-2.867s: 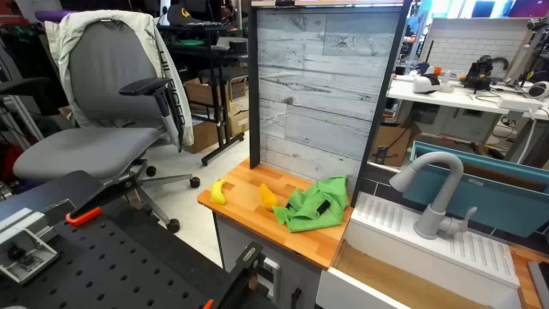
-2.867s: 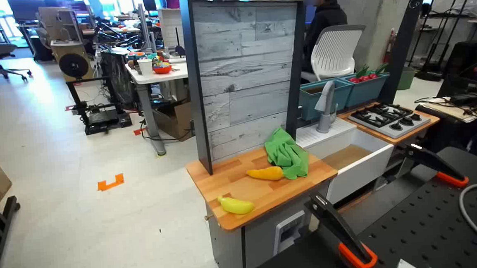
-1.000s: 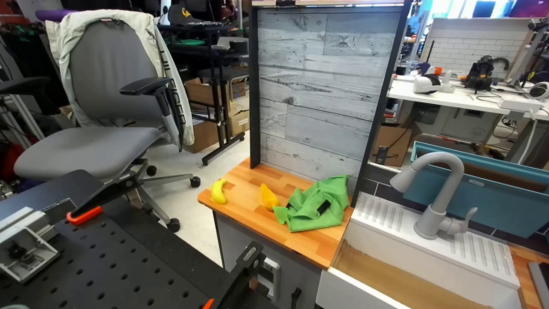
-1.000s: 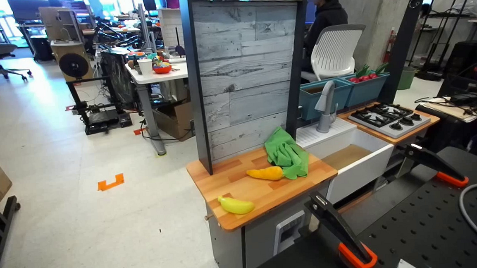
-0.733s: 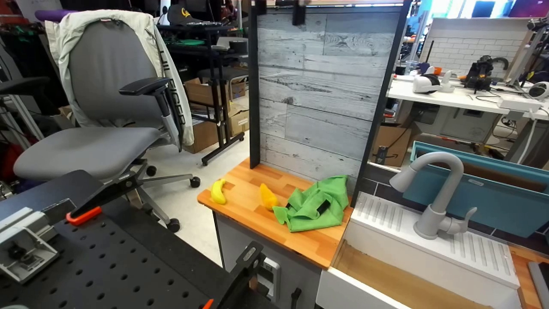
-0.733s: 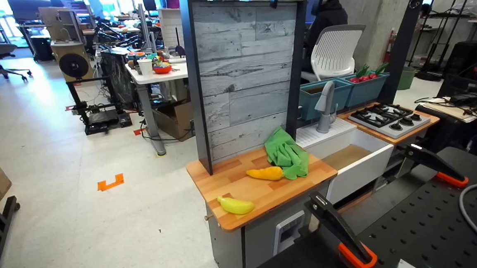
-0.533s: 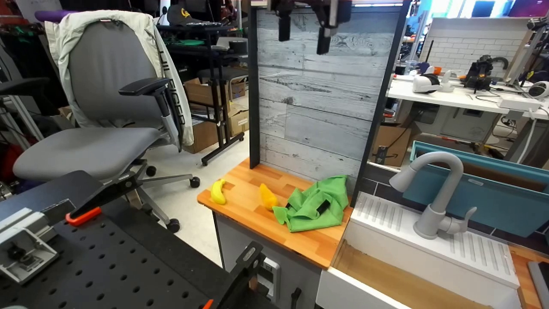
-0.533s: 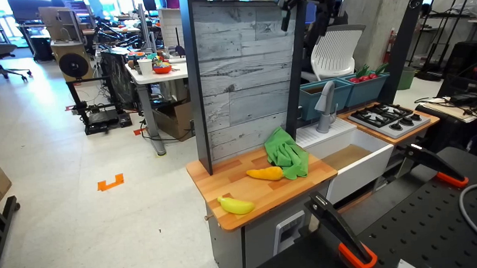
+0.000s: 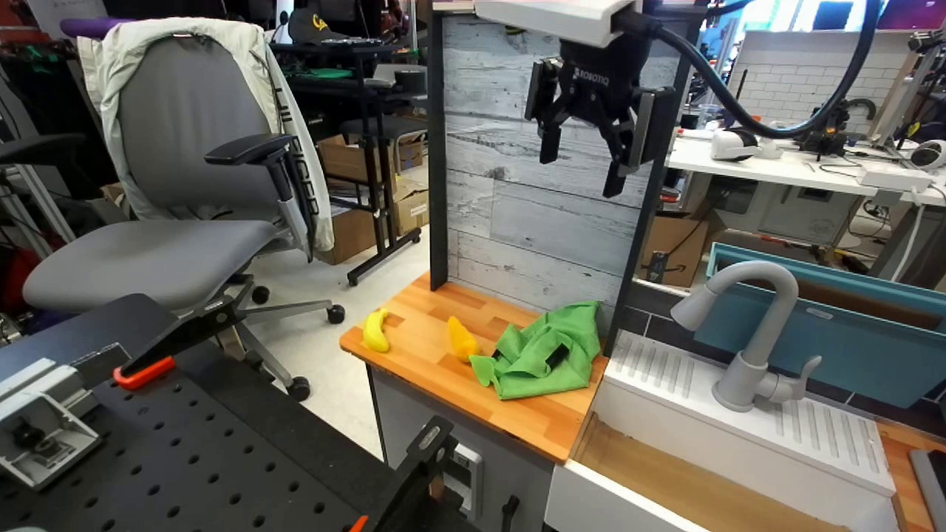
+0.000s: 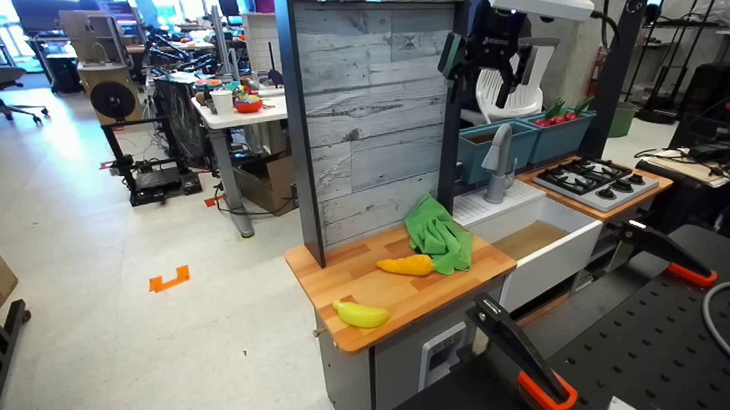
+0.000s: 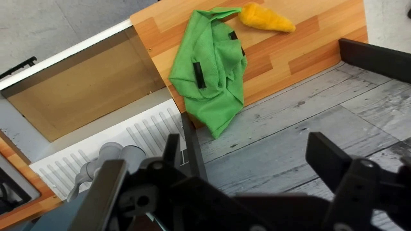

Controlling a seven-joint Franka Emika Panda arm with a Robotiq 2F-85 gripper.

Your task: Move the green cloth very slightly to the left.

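Green cloth (image 10: 436, 232) sits crumpled on the sink end of the worktop (image 10: 343, 263). In an exterior view I read its long axis as slanting from upper left to lower right. In my wrist view it runs nearly top to bottom, tapered corner at the bottom, overlapping the foot of the plank panel (image 9: 539, 244); can't tell if they touch. Matte fabric, loose folds, black strips (image 11: 199, 75) on it. My claw (image 9: 581, 164) is spread wide, holding nothing, in front of the panel and well above the cloth.

Orange carrot (image 11: 266, 17): fuzzy, tapered, narrow tip pointing away from the cloth. Can't tell if the green strip (image 11: 224, 12) at its blunt end is cloth or carrot top. Yellow banana (image 10: 362, 314): smooth, curved, near the end away from the sink. Worktop is mixed-tone wood blocks; panel is pale grey, weathered grain.

White sink (image 10: 546, 270) has a flat brown floor; grey faucet (image 10: 497, 187) rises from the ribbed ledge (image 9: 658, 369). Two teal planters (image 10: 473, 163) behind: one shows brown inside, the next holds red round vegetables (image 10: 556, 118) with green leaves.
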